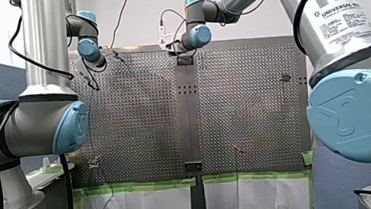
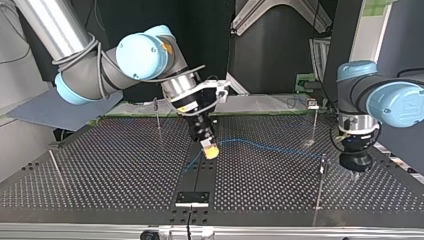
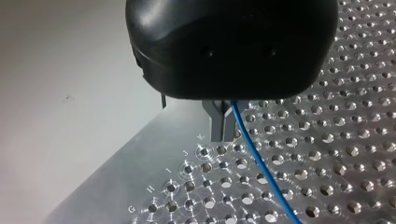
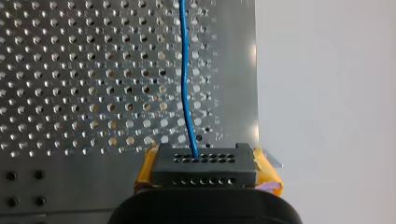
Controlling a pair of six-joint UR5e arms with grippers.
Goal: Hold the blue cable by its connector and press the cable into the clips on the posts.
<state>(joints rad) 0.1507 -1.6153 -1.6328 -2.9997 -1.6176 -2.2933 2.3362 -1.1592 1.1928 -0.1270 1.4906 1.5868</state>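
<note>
The thin blue cable (image 2: 265,146) stretches low over the perforated table (image 2: 100,165) between my two grippers. My right gripper (image 2: 211,151), with yellow pads (image 4: 267,170), is shut on the cable's black connector block (image 4: 205,170); the cable (image 4: 185,84) leaves it straight ahead. At the top view's right, my left gripper (image 2: 355,175) points down near the table's corner. In the left wrist view its metal fingers (image 3: 219,123) are shut on the cable (image 3: 261,172), which trails away over the holes. Thin posts (image 2: 158,117) (image 2: 315,125) (image 2: 320,182) stand on the table, the cable reaching the top of one at the top view's right; their clips are too small to make out.
Another slim post (image 2: 55,167) stands at the top view's left. A small black plate (image 2: 192,198) sits at the table's near edge in the top view. Green tape (image 1: 140,186) lines the table's edge in the front view.
</note>
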